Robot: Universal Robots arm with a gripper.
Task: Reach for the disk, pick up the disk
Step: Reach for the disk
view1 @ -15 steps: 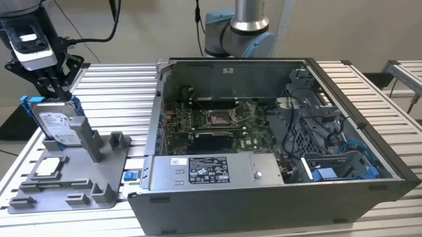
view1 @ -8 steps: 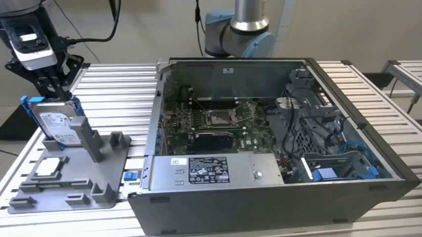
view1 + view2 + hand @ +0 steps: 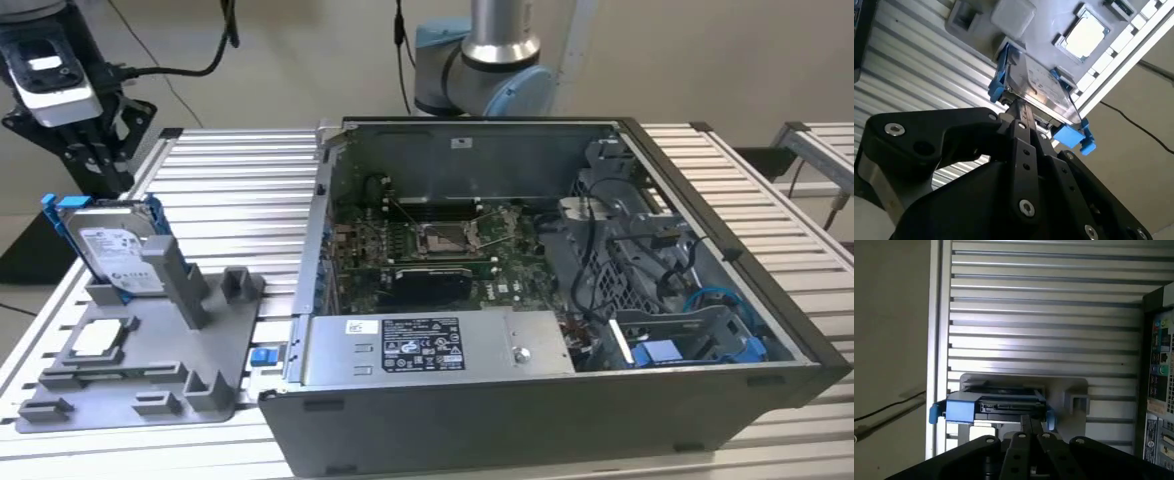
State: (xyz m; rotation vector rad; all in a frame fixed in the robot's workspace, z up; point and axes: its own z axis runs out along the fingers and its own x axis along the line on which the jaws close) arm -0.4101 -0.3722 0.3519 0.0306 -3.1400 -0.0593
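On the ribbed counter (image 3: 240, 190), we judge the reach underway: our claw (image 3: 103, 178) hovers closed, empty, just above the upright disk (image 3: 114, 250).

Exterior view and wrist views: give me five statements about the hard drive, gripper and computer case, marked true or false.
1. The hard drive stands on edge in the grey holder. True.
2. The gripper holds the drive lifted clear of the holder. False: the drive sits in the holder, with the gripper close to its upper edge.
3. The computer case is open, with its circuit board showing. True.
4. The drive's frame is red. False: it is blue.
5. The small chip lies inside the case. False: it lies on the holder.
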